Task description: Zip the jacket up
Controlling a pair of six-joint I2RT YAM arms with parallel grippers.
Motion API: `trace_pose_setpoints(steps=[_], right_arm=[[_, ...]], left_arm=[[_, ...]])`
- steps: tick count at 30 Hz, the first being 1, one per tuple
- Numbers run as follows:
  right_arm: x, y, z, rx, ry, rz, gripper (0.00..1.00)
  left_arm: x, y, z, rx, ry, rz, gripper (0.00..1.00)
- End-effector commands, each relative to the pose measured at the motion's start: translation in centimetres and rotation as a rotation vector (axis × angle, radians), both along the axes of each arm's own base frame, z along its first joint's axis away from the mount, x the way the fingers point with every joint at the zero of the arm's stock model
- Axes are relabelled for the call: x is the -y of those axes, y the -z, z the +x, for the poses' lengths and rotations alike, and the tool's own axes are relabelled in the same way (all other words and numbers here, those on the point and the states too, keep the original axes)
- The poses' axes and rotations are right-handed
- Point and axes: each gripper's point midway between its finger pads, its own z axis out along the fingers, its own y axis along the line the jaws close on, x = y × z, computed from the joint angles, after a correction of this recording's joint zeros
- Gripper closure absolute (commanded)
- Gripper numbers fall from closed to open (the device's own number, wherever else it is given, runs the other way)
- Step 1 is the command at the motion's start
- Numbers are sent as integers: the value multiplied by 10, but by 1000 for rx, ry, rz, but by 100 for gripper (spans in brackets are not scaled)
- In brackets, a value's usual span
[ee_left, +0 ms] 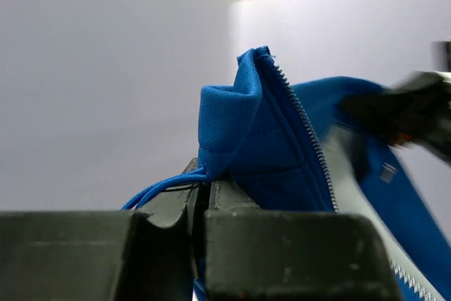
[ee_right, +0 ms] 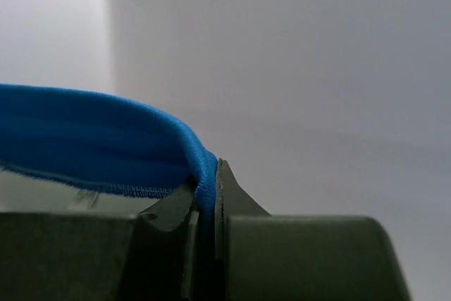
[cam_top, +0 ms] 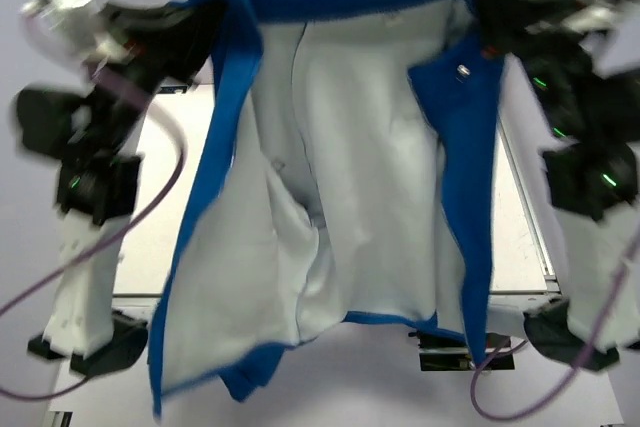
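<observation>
Currently holds jacket [cam_top: 232,97] aloft over desk [cam_top: 520,237], spread open, white lining [cam_top: 350,177] showing. Pinches blue edge beside zipper [ee_left: 310,139] in left jaws; clamps folded blue edge in right jaws.

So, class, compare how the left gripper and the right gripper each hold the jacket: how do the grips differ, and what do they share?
The left gripper pinches a bunched corner beside the zipper; the right gripper pinches a smooth rolled edge with no zipper in view. Fabric stands up above the left gripper but runs off sideways from the right gripper. Both are shut on the jacket, holding it spread open.
</observation>
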Motion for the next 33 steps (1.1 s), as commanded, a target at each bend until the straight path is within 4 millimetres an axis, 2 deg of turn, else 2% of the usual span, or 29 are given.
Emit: trace_pose_setpoints(steps=[1,3,4,5,7,8,9,10,11,12,13,14,15,16,17,18,19,20,21,22,24,26,27,28,29,30,31,32,33], right_arm=[[25,20,90,-83,301,101,100],[2,64,146,-193,322,40,100],[-5,79,163,-230,328,30,100],[-20,114,200,-304,344,-9,100],[-31,153,239,-389,377,-37,100],[-45,204,279,-479,407,-88,100],[-51,233,300,-525,421,-118,100],[-55,233,313,-528,427,-112,100],[-72,308,348,-666,420,-211,100],[-80,333,360,-716,411,-246,75],[-89,354,377,-757,404,-254,61],[-97,378,372,-825,358,-311,49],[-99,387,372,-845,346,-325,27],[-98,376,364,-834,334,-315,19],[-99,400,361,-857,317,-339,11],[-98,399,354,-850,307,-334,11],[-93,370,338,-807,294,-303,11],[-91,388,329,-843,283,-322,11],[-87,385,320,-862,280,-311,11],[-82,367,304,-859,278,-291,11],[-66,377,271,-957,293,-288,11],[-47,396,247,-1036,343,-274,11],[-33,444,225,-1143,376,-313,11],[-21,435,204,-1152,388,-244,11],[-5,448,193,-1194,415,-213,11],[9,494,168,-1299,427,-231,11],[19,490,149,-1315,416,-155,11],[32,503,137,-1369,403,-109,11],[40,516,124,-1407,398,-86,11]], left_arm=[[-26,49,124,-230,-342,-52,100],[-35,84,175,-330,-476,-51,100],[-29,122,219,-407,-536,-1,100],[-36,146,244,-464,-618,4,100],[-41,185,287,-540,-730,44,100],[-43,250,333,-666,-820,114,100],[-45,277,353,-717,-860,148,100],[-46,268,369,-707,-878,128,88],[-44,352,406,-852,-904,252,33],[-45,373,420,-892,-912,282,3],[-44,363,424,-902,-901,271,2],[-43,385,431,-934,-883,297,2],[-38,389,429,-940,-848,304,2],[-35,378,429,-897,-829,281,2],[-34,414,422,-948,-816,333,2],[-36,385,410,-902,-805,299,2],[-35,379,405,-887,-788,287,2],[-35,380,398,-900,-778,298,2],[-35,362,388,-889,-767,282,2],[-35,365,377,-926,-750,308,2],[-32,360,348,-984,-687,314,2],[-32,369,322,-1034,-652,319,2],[-35,416,302,-1145,-648,341,2],[-40,392,278,-1098,-638,294,2],[-45,400,262,-1116,-645,278,2],[-52,447,237,-1218,-657,277,2],[-59,427,213,-1178,-659,215,2],[-67,435,199,-1202,-683,178,2],[-72,472,175,-1296,-693,152,2]])
